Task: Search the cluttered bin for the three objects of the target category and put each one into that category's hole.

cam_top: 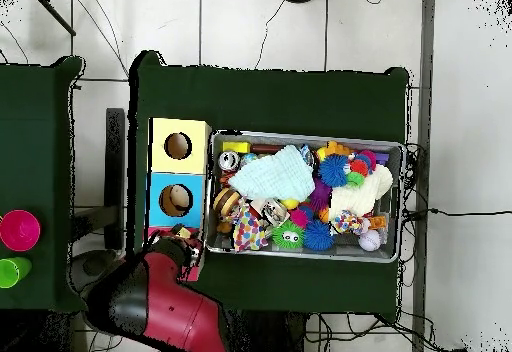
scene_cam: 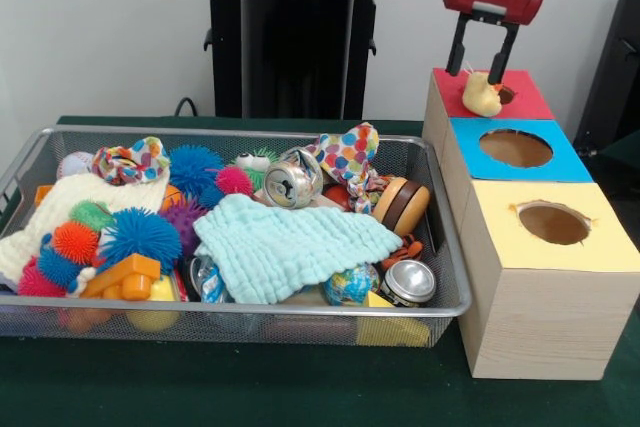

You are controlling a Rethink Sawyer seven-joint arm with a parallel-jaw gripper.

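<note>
My gripper (scene_cam: 480, 75) hangs open just above the red section (scene_cam: 525, 99) of the wooden box, at the far right. A yellow toy (scene_cam: 483, 95) sits on the red top right below the fingertips, over where the hole lies, and nothing grips it. The blue section's hole (scene_cam: 515, 147) and the yellow section's hole (scene_cam: 553, 222) show nothing inside. In the overhead view the arm (cam_top: 165, 303) covers most of the red section, and the blue hole (cam_top: 176, 200) and yellow hole (cam_top: 178, 146) are in sight.
The wire bin (scene_cam: 230, 319) holds a mint cloth (scene_cam: 290, 247), a crushed can (scene_cam: 293, 179), another can (scene_cam: 408, 282), a wooden burger toy (scene_cam: 402, 205), a polka-dot cloth (scene_cam: 350, 152), a cream cloth (scene_cam: 70, 209) and several spiky balls. Pink (cam_top: 18, 230) and green (cam_top: 12, 270) cups stand on a side table.
</note>
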